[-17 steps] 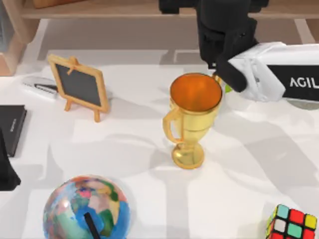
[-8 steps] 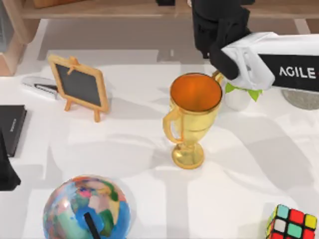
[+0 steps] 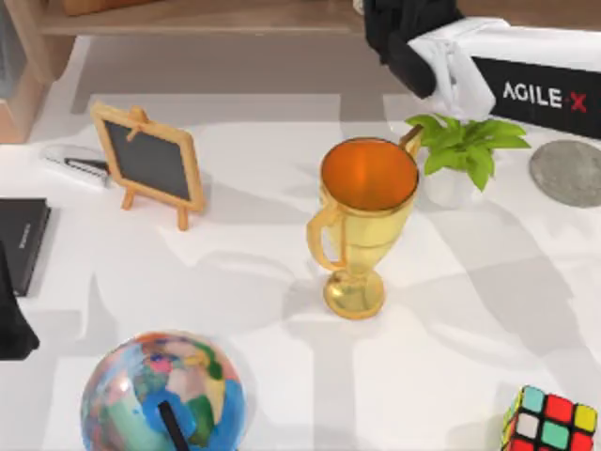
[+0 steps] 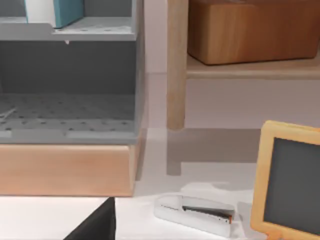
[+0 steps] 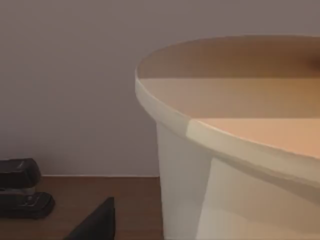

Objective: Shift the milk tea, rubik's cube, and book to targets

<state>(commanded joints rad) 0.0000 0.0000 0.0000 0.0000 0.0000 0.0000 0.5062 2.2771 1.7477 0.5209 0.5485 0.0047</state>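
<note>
The milk tea, a cream-beige cup, looms very close in the right wrist view, standing on a brown wooden surface before a plain wall. My right gripper is at the far edge of the table by the shelf, open, with one dark fingertip beside the cup and apart from it. The rubik's cube lies at the near right corner. The book, teal-blue, stands on a grey shelf in the left wrist view. A grey round disc lies at the right, a black slab at the left edge.
A gold trophy stands mid-table with a potted plant behind it. A small chalkboard easel and stapler are at the far left, a globe near the front. My left arm is parked at the left edge.
My right arm has drawn back toward the far shelf, uncovering the potted plant and the grey disc. Nothing on the table has moved.
</note>
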